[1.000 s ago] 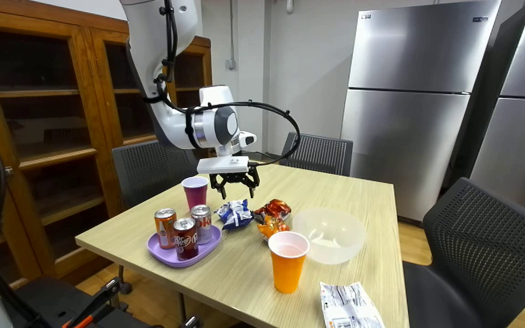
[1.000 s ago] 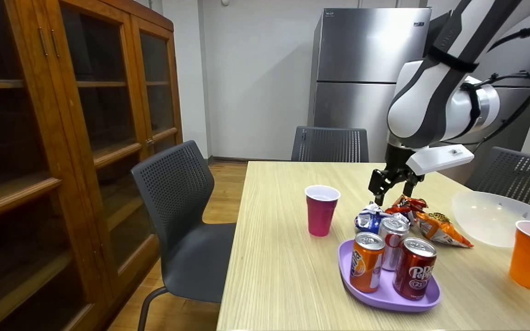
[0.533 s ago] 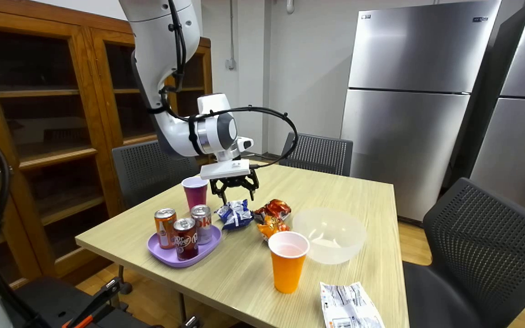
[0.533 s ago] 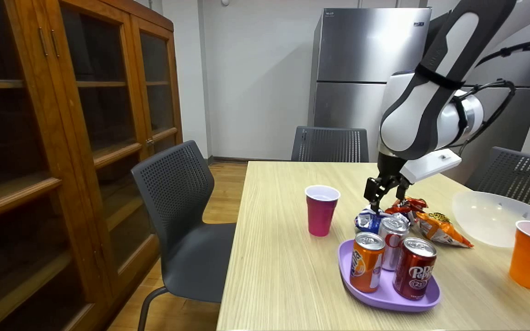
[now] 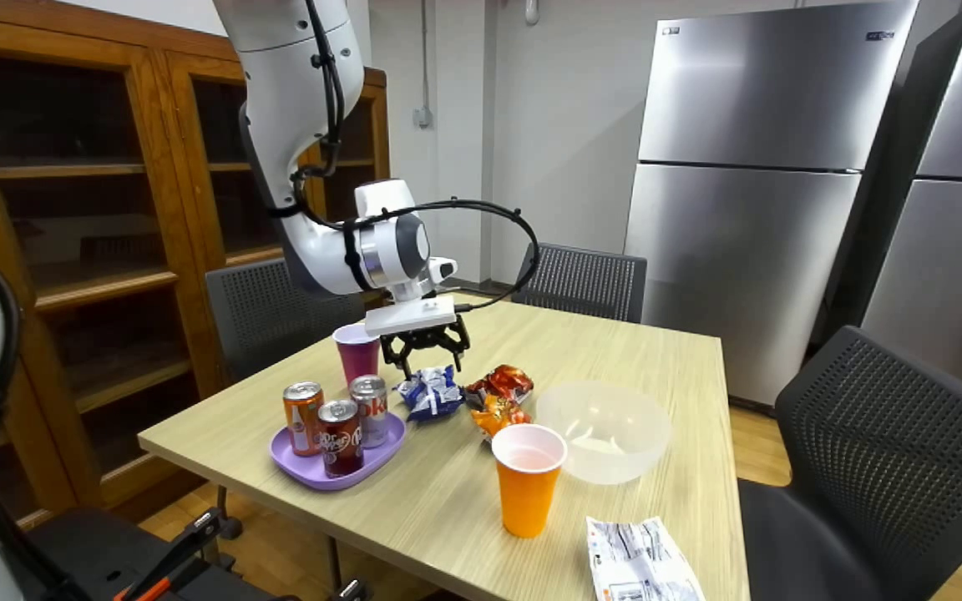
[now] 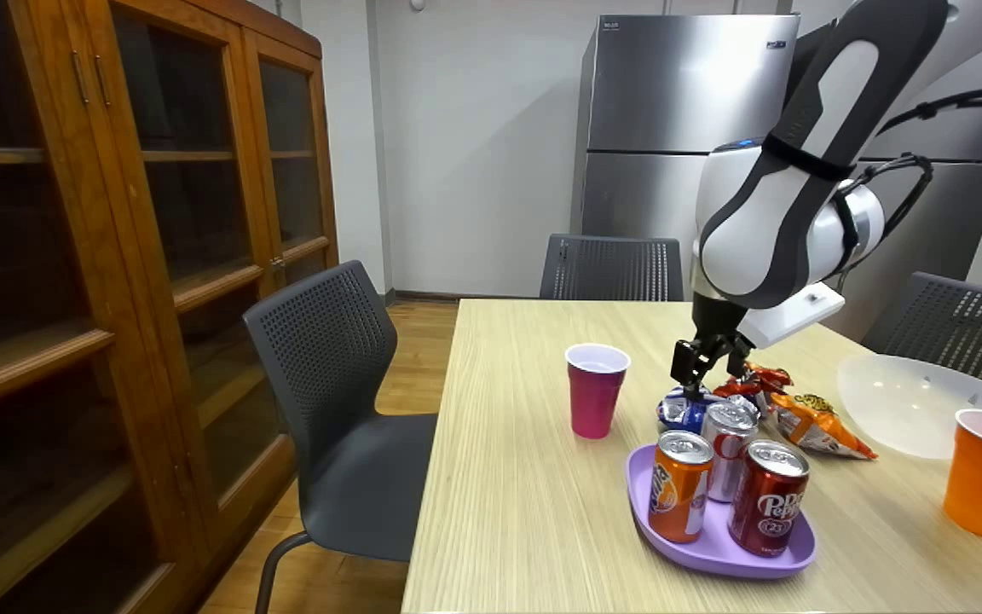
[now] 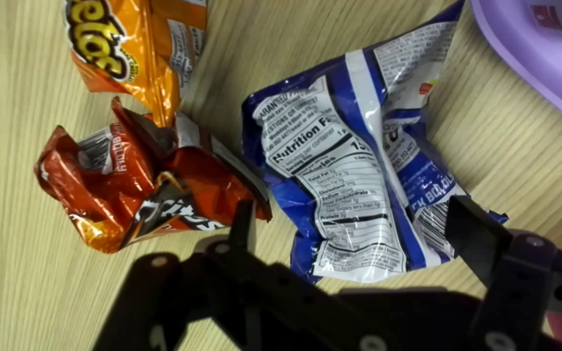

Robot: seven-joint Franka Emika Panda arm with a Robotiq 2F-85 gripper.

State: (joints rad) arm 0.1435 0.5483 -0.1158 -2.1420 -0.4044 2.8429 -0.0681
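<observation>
- Black fingers (image 7: 243,226) are standing wide apart, clamping nothing, and in the wrist view they're straddling one end of the crumpled blue bag (image 7: 349,165); whether a tip is brushing it, I can't tell.
- Now the gripper (image 5: 432,370) is hanging low over the blue bag, which is lying on the table (image 5: 598,351).
- Right beside the blue bag, maybe touching, a red bag (image 7: 120,190) is lying; an orange bag (image 7: 149,53) is overlapping that one.
- On the blue bag's opposite side, a purple tray (image 6: 717,558) is carrying three cans (image 6: 768,503); a magenta cup (image 5: 358,359) is standing near the blue bag too.
- Trouble brewing? With the red bag crowding the blue bag, the finger on that side could be landing on it and snagging both; slick film could be slipping from a shallow pinch.
- Against a second ago, the gripper is sitting lower, nearer the blue bag, while bags, tray and cup are staying put.
</observation>
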